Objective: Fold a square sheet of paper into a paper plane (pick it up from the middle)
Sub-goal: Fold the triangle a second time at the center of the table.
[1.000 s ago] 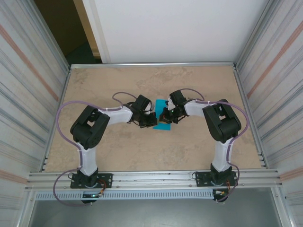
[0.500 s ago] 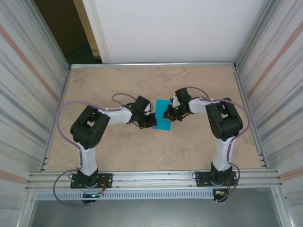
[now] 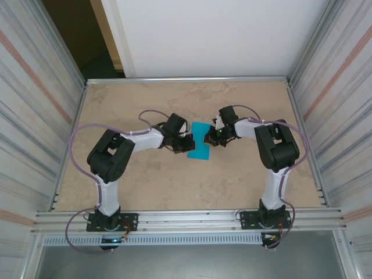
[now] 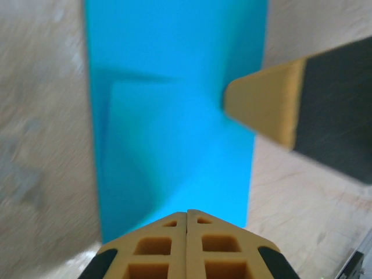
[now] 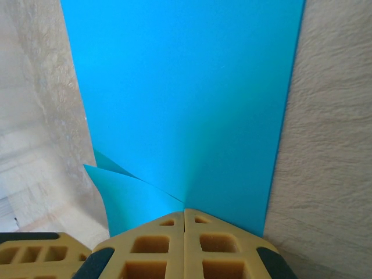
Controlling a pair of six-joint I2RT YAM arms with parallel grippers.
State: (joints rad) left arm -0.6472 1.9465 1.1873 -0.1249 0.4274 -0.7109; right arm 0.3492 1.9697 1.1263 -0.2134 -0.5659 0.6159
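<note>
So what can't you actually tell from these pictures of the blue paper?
Top view: creases on the thin teal-blue paper sheet are too small; the left pincer and right pincer cover its edges.
Left wrist view: sheet's far end cut off at the top; left pincer hides its near edge.
Right wrist view: same, under the right pincer.

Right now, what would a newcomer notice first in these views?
The bright blue paper, folded to a narrow strip, lies in the middle of the table. The shut left claw and shut right claw meet it from opposite sides, tips at its edges.
</note>
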